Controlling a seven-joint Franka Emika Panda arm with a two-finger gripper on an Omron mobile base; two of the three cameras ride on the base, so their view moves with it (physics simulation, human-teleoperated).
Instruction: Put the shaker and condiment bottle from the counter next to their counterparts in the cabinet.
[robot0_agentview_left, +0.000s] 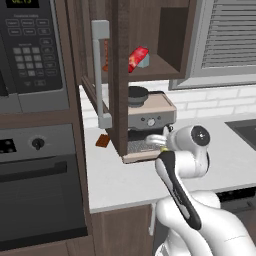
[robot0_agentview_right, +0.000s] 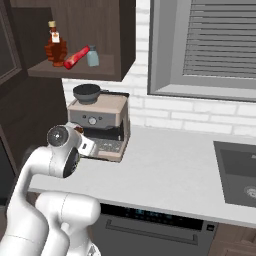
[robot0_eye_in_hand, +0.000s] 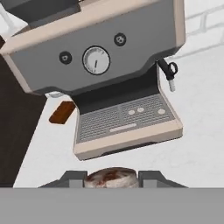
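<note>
My gripper (robot0_eye_in_hand: 111, 177) is shut on the shaker (robot0_eye_in_hand: 111, 174), whose round brownish top shows between the two dark fingertips (robot0_eye_in_hand: 72, 178). The hand (robot0_agentview_left: 161, 144) hovers low over the counter (robot0_agentview_left: 125, 182), just in front of the coffee machine's drip tray. Up in the open cabinet (robot0_agentview_right: 75, 70) the red condiment bottle (robot0_agentview_right: 76, 56) lies on its side on the shelf. It rests between a thin orange-brown bottle (robot0_agentview_right: 55, 47) and a pale blue-grey shaker (robot0_agentview_right: 92, 56). From the left, the red bottle (robot0_agentview_left: 138, 59) and blue-grey shaker (robot0_agentview_left: 145, 61) sit beyond the door.
A beige and grey coffee machine (robot0_eye_in_hand: 109, 87) stands on the counter under the cabinet. The open cabinet door with its grey bar handle (robot0_agentview_left: 100, 75) juts out above it. A small brown block (robot0_eye_in_hand: 62, 112) lies left of the machine. A sink (robot0_agentview_right: 240, 175) is at the right; microwave (robot0_agentview_left: 30, 50) and oven are at the left.
</note>
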